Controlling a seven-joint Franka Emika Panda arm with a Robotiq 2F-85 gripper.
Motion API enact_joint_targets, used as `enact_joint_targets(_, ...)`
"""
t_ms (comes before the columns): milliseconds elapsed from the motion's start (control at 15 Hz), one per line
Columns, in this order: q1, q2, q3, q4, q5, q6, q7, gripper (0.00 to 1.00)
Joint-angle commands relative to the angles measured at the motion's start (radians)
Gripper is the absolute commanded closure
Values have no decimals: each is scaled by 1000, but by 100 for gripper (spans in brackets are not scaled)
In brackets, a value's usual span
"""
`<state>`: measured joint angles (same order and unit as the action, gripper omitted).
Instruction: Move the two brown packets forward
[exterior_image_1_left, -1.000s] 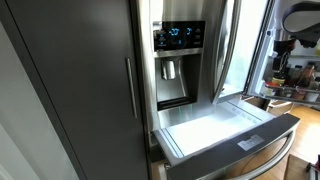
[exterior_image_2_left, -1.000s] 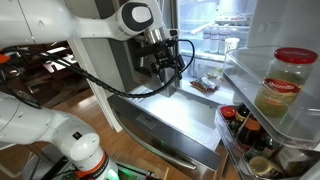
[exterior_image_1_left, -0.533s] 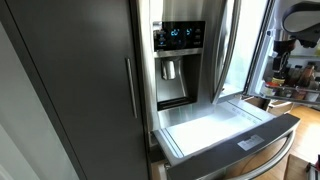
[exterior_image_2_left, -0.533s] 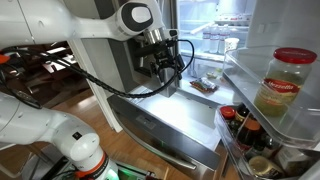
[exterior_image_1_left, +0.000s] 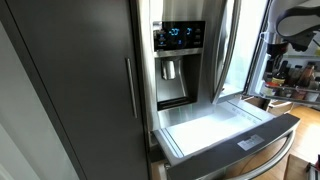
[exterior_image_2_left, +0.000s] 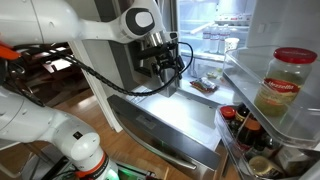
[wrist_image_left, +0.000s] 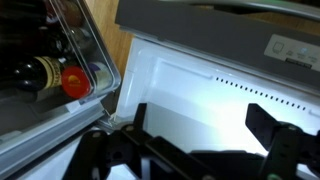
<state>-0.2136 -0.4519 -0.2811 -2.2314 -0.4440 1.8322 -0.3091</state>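
The two brown packets (exterior_image_2_left: 204, 86) lie close together as a small dark patch on the bottom shelf of the fridge, above and behind the open drawer (exterior_image_2_left: 160, 112). I cannot tell them apart. My gripper (exterior_image_2_left: 166, 68) hangs over the drawer's back part, to the left of the packets and apart from them. In the wrist view the gripper (wrist_image_left: 202, 132) is open and empty over the bright white drawer floor, and the packets are out of view. In an exterior view only the arm (exterior_image_1_left: 296, 24) shows past the fridge door, with the drawer (exterior_image_1_left: 232, 146) pulled out below.
The open fridge door holds a red-lidded jar (exterior_image_2_left: 283, 80) and bottles (exterior_image_2_left: 243, 126) close to the drawer's right side. A red-capped bottle (wrist_image_left: 72, 80) sits in a clear door bin in the wrist view. Lit fridge shelves (exterior_image_2_left: 215, 30) are above the drawer.
The arm's upper part has shifted slightly in both exterior views. The gripper stays over the drawer, and the packets have not moved.
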Motion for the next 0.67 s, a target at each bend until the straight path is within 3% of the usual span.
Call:
enact_joint_targets(0,25,163,-21,27,75,192,29,0)
enact_joint_targets(200,10,249,-30,58,161,301,2,0)
enact_joint_targets(600,13,457,-43,105,501,550,-74,0)
